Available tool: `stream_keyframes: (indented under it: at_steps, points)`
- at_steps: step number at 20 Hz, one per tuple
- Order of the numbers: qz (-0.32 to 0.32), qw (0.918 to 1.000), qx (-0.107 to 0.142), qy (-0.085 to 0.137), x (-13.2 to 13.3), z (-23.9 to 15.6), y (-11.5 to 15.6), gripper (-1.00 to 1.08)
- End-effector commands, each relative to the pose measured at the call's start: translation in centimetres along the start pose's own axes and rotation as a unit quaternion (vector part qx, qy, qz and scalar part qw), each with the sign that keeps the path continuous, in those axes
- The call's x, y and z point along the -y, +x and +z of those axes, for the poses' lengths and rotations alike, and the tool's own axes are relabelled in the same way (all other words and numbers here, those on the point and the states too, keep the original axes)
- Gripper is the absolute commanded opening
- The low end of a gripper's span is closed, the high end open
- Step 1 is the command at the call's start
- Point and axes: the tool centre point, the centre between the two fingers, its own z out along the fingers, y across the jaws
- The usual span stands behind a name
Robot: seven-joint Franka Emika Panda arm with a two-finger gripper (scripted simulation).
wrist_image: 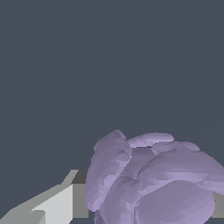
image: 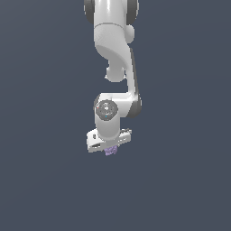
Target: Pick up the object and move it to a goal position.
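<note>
The object (image: 110, 151) is a small pale-purple lumpy blob that peeks out just under the white hand of the arm in the exterior view. My gripper (image: 110, 150) sits right over it, and its fingertips are mostly hidden by the hand. In the wrist view the object (wrist_image: 153, 183) fills the space close to the camera, with rounded ridges. One grey-white finger (wrist_image: 65, 201) presses against its side, and a sliver of the other finger (wrist_image: 218, 205) shows at the opposite side. The gripper is shut on the object.
The white arm (image: 115, 54) comes down from the top of the exterior view. Around it is only a plain dark blue-grey ground (image: 45, 180).
</note>
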Motion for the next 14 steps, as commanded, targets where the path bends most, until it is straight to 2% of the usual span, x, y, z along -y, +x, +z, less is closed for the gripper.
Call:
stream_keyframes:
  at_steps: [1, 7, 14]
  points:
    - [0.000, 1.0000, -0.001, 0.000, 0.4, -1.3, 0.2, -1.00]
    - [0.000, 1.0000, -0.001, 0.000, 1.9, -6.1, 0.9, -1.00]
    - [0.000, 1.0000, -0.001, 0.000, 4.3, -13.8, 1.9, -1.00]
